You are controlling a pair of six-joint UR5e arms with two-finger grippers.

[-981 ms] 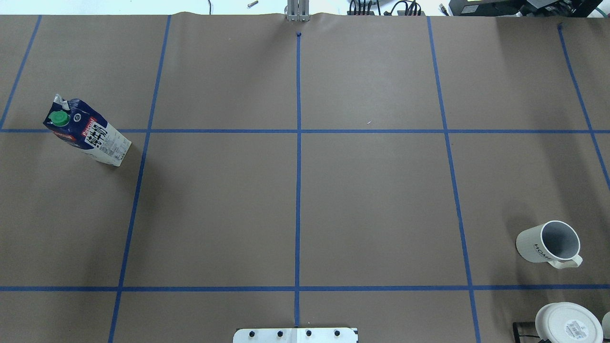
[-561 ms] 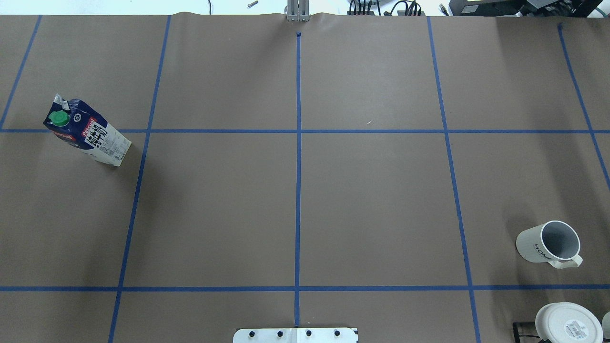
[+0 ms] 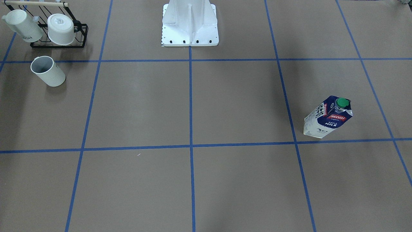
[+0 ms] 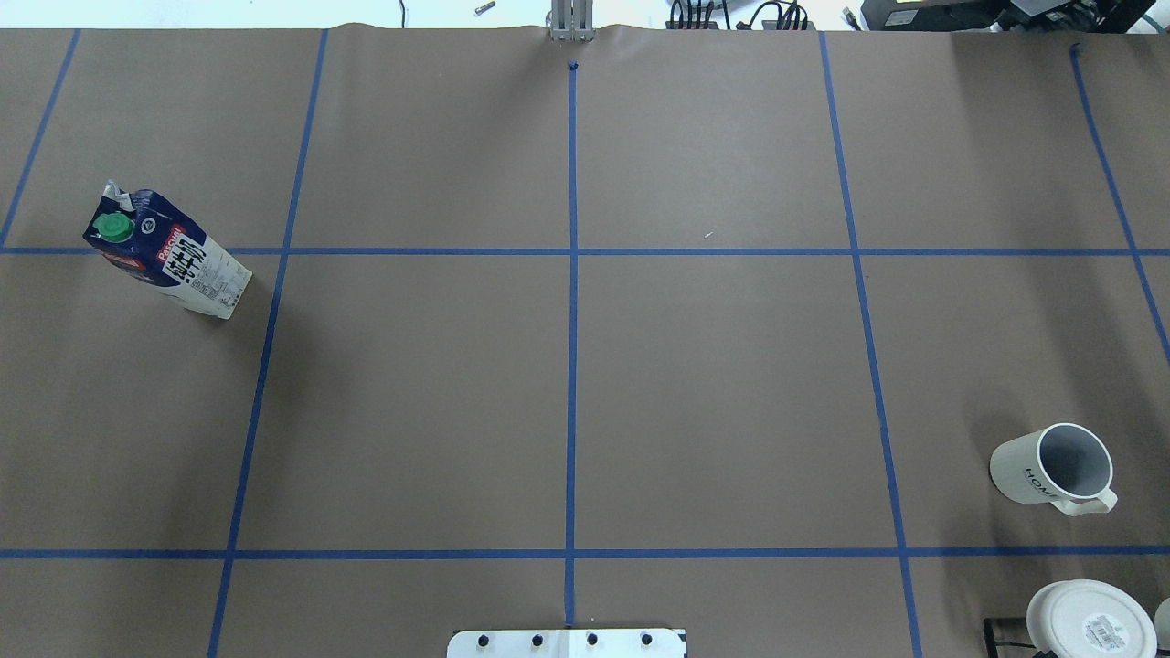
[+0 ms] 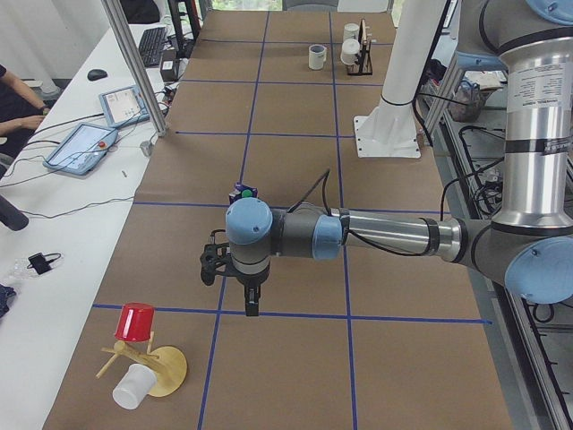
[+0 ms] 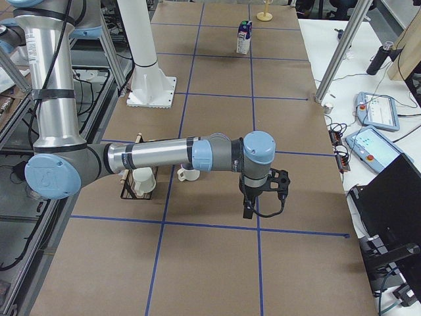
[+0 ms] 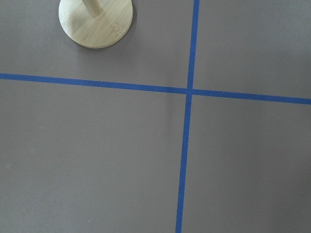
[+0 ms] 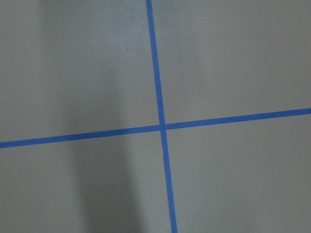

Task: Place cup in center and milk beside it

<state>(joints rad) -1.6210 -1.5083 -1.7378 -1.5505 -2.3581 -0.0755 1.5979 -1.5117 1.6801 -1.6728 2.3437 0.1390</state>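
Observation:
The cup (image 4: 1051, 466), a white mug with a grey inside, stands at the table's near right; it also shows in the front view (image 3: 48, 71). The milk (image 4: 164, 260), a blue and white carton with a green cap, stands upright at the far left, also in the front view (image 3: 327, 117). The center (image 4: 572, 251) is a bare tape crossing. My left gripper (image 5: 251, 307) hangs over the table's left end, near the milk (image 5: 242, 191). My right gripper (image 6: 247, 212) hangs over the right end, near the cup (image 6: 189, 174). I cannot tell whether either is open or shut.
A black rack (image 3: 58, 43) holding two creamier mugs stands near the cup, by the robot base (image 3: 190, 25). A bamboo stand (image 5: 166, 372) with a red cup (image 5: 136, 322) and a white cup sits at the left end; its base shows in the left wrist view (image 7: 95, 22).

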